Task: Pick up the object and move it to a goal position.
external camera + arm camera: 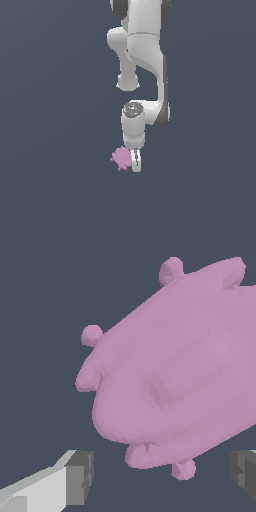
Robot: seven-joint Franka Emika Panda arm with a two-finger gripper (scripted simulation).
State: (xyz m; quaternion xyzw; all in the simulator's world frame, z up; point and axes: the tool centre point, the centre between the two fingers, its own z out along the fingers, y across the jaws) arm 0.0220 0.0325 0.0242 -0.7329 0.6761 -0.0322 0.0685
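Your hand point(160, 476) was open, jaws wide apart with a pad point(80, 476) on either side, gripping nothing. The pink object point(175, 376) sat close under it, mostly ahead of the gap, not between the pads. Its long axis ran diagonal across the wrist view, stubby spikes around the rim. In the exterior view the object point(120, 157) was just beside the fingers point(135, 162), on the exterior view's left, low on the grey table point(50, 200).
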